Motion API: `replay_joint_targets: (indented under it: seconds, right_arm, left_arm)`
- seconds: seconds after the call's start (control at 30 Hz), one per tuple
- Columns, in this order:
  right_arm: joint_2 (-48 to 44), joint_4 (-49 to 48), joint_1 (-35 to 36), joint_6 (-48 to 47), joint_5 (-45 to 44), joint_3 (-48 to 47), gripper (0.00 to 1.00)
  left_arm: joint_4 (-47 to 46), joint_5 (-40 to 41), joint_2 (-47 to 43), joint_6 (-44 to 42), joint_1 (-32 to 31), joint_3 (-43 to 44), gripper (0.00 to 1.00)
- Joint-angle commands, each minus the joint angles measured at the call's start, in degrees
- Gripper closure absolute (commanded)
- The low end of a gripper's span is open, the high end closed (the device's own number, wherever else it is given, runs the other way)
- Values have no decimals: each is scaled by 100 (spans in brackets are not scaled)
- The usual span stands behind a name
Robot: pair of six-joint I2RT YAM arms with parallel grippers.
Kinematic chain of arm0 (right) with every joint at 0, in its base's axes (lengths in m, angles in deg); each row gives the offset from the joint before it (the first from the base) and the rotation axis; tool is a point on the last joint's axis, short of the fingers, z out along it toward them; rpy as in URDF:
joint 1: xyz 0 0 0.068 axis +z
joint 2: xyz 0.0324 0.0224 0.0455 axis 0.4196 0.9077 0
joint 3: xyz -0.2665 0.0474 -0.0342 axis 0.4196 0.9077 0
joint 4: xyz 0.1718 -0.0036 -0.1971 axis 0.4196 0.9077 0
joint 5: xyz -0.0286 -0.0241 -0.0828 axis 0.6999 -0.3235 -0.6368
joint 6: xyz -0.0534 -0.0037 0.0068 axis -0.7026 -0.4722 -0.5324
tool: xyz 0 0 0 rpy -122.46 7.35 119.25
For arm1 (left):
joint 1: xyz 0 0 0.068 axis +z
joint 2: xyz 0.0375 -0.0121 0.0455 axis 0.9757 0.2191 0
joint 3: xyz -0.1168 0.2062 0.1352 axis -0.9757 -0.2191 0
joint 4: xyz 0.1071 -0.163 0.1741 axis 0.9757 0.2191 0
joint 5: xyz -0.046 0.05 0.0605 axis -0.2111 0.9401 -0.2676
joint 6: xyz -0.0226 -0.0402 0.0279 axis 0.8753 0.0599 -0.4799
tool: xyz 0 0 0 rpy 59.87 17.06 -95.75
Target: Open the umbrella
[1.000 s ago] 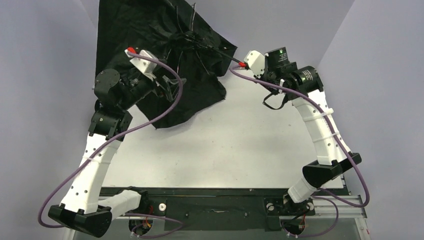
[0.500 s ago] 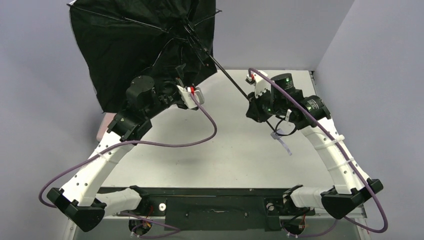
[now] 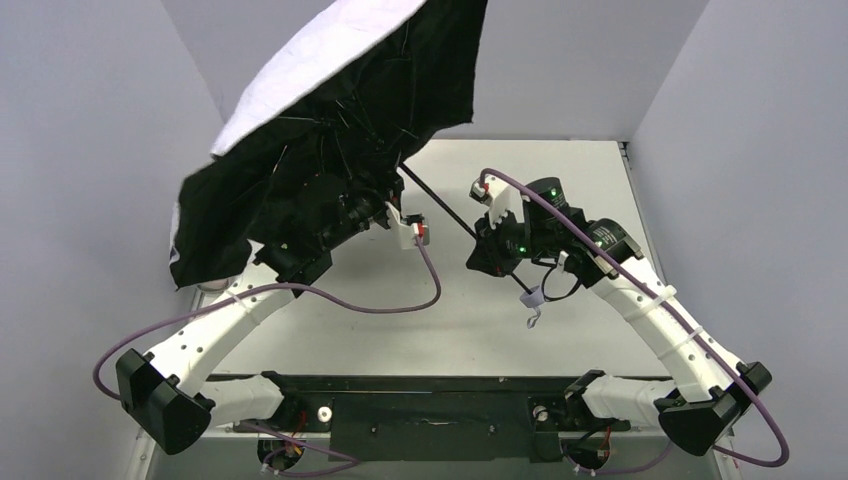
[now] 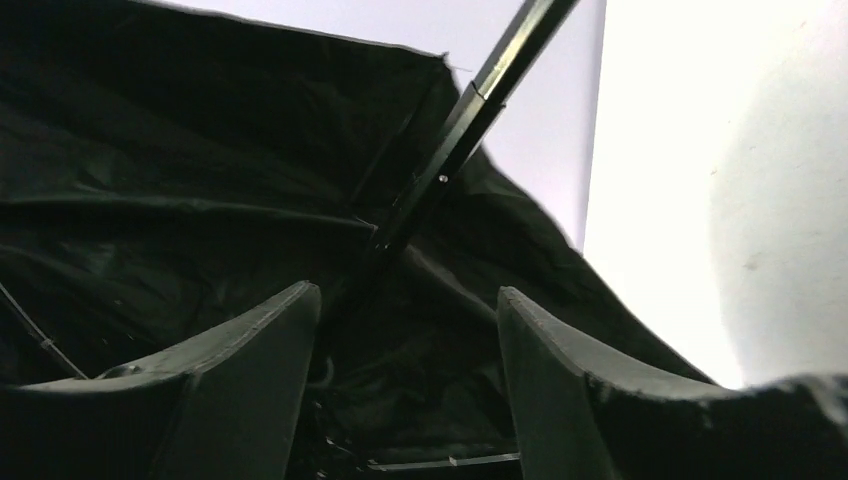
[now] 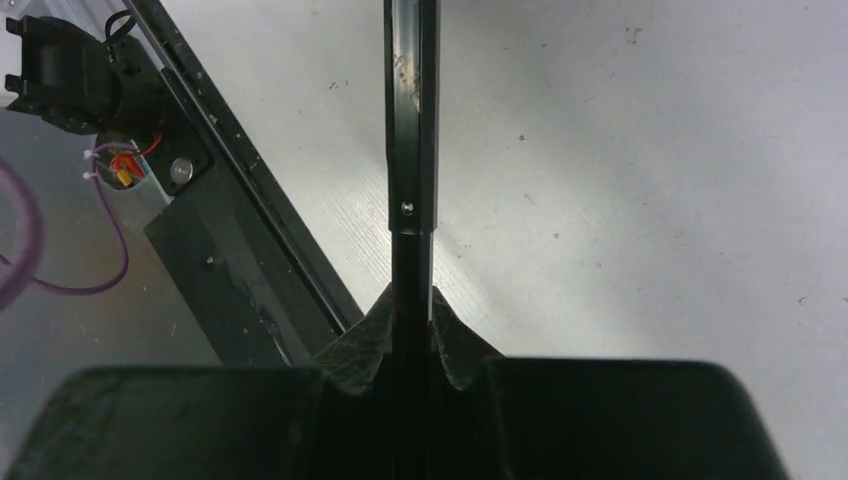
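Right gripper (image 5: 410, 320): clamped tight on the thin black shaft (image 5: 410, 120), low down. Left gripper (image 4: 408, 330): jaws apart, straddling the shaft near the hub, gripping nothing I can make out. The umbrella (image 3: 330, 150) hangs spread and tilted above the table's (image 3: 560, 170) far-left corner.

Step, as I judge it: locking it fully open. Next, the left jaws must close and push along the shaft.

Only the overhead view shows the pale outer side. The left wrist view shows the black inner side.

The umbrella (image 3: 330, 150) (its far rim) is cut off above.
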Motion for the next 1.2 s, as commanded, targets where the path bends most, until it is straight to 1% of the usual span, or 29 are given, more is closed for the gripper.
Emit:
replay_joint_targets:
  seconds: [0.0,0.07,0.27,0.4,0.53,0.7,0.87,1.13,1.17]
  right_arm:
    - [-427,-982,40,-11,388,5,100]
    - [-469,-895,41,-88,462,41,100]
    - [-557,-546,19,-402,547,80,100]
    - [-593,-273,1,-605,516,104,100]
    - [-629,-16,-12,-783,394,101,100]
    - [-664,279,-14,-984,273,159,100]
    - [-682,432,2,-1090,214,192,100]
    - [-690,691,5,-1285,-39,215,100]
    - [-695,729,5,-1294,-95,225,100]
  left_arm:
    - [-735,247,135,-633,-13,-196,40]
    - [-772,380,202,-653,0,-255,45]
    - [-1069,782,303,-822,142,-500,54]
    - [-1278,1026,370,-936,321,-562,58]
    - [-1507,1179,461,-1079,583,-537,60]
    - [-1994,1478,691,-1295,923,-419,59]
    - [-2384,1677,915,-1410,1129,-279,58]
    - [-2511,1725,1156,-1420,1520,-89,64]
    - [-2519,1736,1179,-1448,1561,-68,66]
